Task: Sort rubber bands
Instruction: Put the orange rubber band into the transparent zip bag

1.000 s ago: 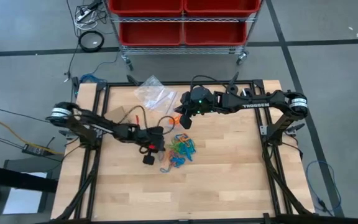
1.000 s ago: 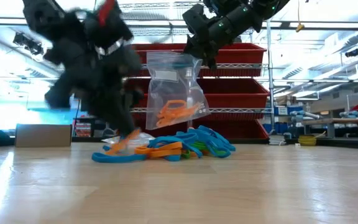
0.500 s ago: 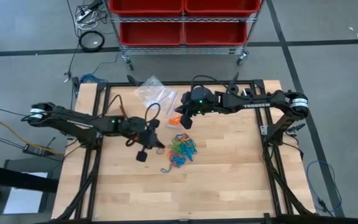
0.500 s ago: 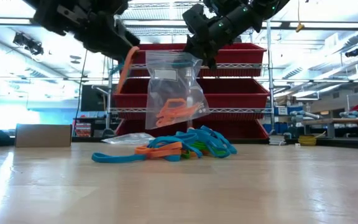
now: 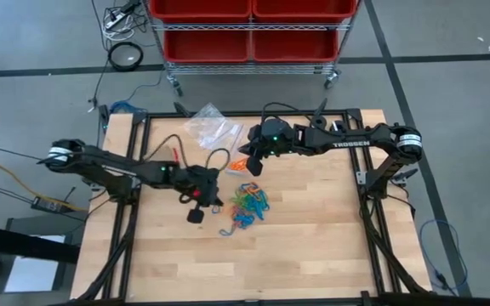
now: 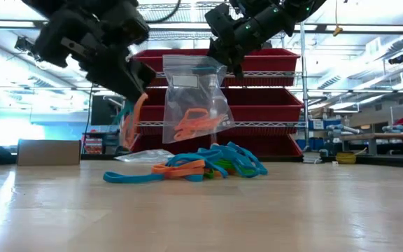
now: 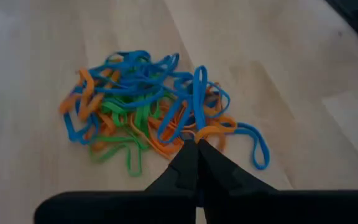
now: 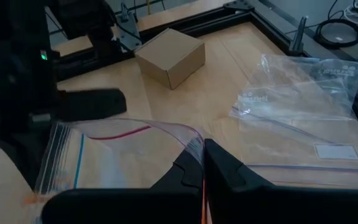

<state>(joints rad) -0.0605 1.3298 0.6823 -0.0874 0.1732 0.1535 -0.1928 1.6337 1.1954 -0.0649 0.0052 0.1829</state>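
Note:
A tangled pile of orange, blue and green rubber bands (image 5: 247, 204) (image 7: 135, 112) lies on the wooden table near its middle. My left gripper (image 5: 216, 198) (image 7: 196, 143) hovers just left of and above the pile, shut on an orange band (image 6: 138, 115); a blue band (image 6: 124, 122) hangs beside it. My right gripper (image 5: 253, 167) (image 8: 202, 146) hangs above the pile's far side, shut on a clear zip bag (image 6: 194, 98) that has orange bands (image 6: 198, 124) in its bottom. My left gripper pinches the orange band by its upper end (image 7: 209, 132) between the two fingertips, slanting down from the table's left. The band hangs slack below the fingers (image 6: 137, 105), clear of the pile and the table. Whether the blue band is also pinched I cannot tell. My right gripper pinches the bag's top edge (image 8: 192, 142) at its open mouth between the two fingers, slanting down from the table's right. The bag hangs upright below the fingers, its bottom (image 6: 187, 140) above the pile.
Empty clear bags (image 5: 213, 127) (image 8: 309, 118) lie at the table's far edge, with a small cardboard box (image 8: 169, 57) (image 6: 47, 150) to their left. A shelf cart with red bins (image 5: 249, 25) stands beyond the far edge. The near half of the table (image 5: 253, 263) is bare wood.
My left gripper has risen from the left side of the pile, staying shut. It has drawn an orange band up out of the pile, and the band now hangs clear of the table. The pile has stayed in place.

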